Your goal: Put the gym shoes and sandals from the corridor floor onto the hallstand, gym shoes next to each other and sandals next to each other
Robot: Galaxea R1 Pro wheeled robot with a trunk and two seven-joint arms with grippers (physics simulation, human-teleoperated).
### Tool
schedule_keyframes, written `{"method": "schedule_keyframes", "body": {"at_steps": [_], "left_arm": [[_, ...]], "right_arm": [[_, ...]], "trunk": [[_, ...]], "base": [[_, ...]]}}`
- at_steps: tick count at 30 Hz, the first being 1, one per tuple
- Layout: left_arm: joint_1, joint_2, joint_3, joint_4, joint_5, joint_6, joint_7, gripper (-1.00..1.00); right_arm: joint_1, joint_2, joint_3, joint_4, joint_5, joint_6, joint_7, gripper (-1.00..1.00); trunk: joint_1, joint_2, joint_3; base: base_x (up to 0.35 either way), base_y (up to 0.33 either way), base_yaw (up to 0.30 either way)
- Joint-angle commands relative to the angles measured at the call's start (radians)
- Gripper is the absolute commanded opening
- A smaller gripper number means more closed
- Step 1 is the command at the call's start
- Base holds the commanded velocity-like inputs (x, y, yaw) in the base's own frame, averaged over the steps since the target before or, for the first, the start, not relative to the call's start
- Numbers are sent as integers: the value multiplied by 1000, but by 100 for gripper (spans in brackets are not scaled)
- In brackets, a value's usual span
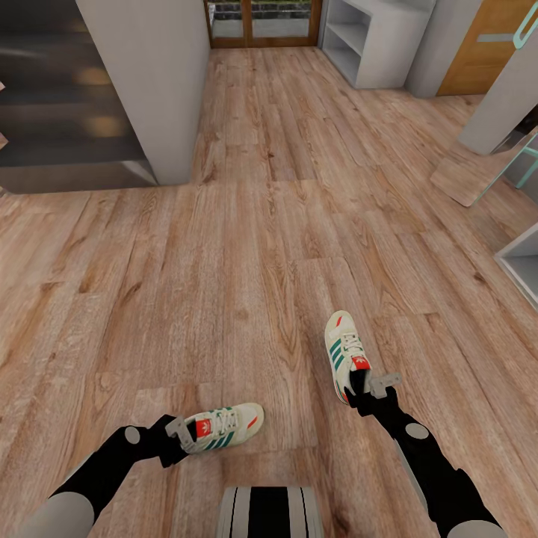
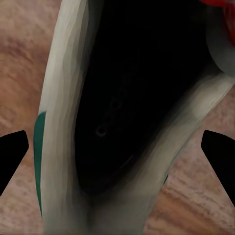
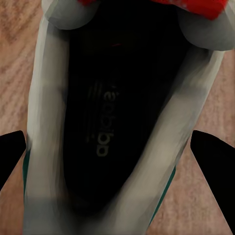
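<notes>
Heel of left gym shoe (image 1: 224, 428) covered by left gripper (image 1: 178, 432); heel of right gym shoe (image 1: 347, 356) covered by right gripper (image 1: 371, 385). Jaw closure not discernible in head view. Fingertips (image 2: 12, 154) cut off by frame edges in left wrist view. Hallstand (image 1: 373, 37) cropped at top edge. Printed insole lettering (image 3: 103, 129) blurred in right wrist view.

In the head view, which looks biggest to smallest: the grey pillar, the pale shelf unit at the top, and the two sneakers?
1. Grey pillar
2. Pale shelf unit, farther off, so its true size is unsure
3. Left sneaker and right sneaker, about alike
</notes>
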Motion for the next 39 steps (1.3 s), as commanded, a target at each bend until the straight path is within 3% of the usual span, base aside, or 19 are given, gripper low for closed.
{"method": "schedule_keyframes", "body": {"at_steps": [1, 7, 12, 16, 24, 31, 34, 39], "left_arm": [[0, 2, 6, -2, -1, 3, -5, -100], [2, 6, 67, 5, 32, 2, -7, -100], [5, 7, 152, 10, 59, -1, -8, -100], [8, 7, 185, 9, 65, -1, -8, -100], [11, 5, 245, 1, 69, 0, 0, -100], [11, -4, 392, -1, 69, 7, 3, -100], [10, -6, 487, -1, 68, 8, 4, -100], [10, -8, 576, 3, 67, 10, 17, -100]], "right_arm": [[0, 1, -3, -2, 9, 5, 7, -100], [0, 1, -3, -3, 9, 4, 7, -100], [0, 1, -2, -2, 9, 4, 7, -100], [0, 2, -1, -2, 9, 4, 7, -100], [0, 2, -1, -3, 9, 4, 7, -100], [0, 2, -2, -3, 9, 4, 7, -100], [0, 2, -1, -3, 9, 4, 7, -100], [0, 2, -1, -3, 9, 3, 7, -100]], "trunk": [[-1, 0, 3], [-1, 0, 7], [-1, 0, 7], [-1, 0, 7], [-5, 2, 38], [-8, 4, 65], [-9, 4, 77], [-11, 6, 96]], "base": [[0, 0, 0], [0, 0, 0], [0, 0, 0], [0, 0, 0], [0, 0, 0], [0, 0, 0], [0, 0, 0], [0, 0, 0]]}}
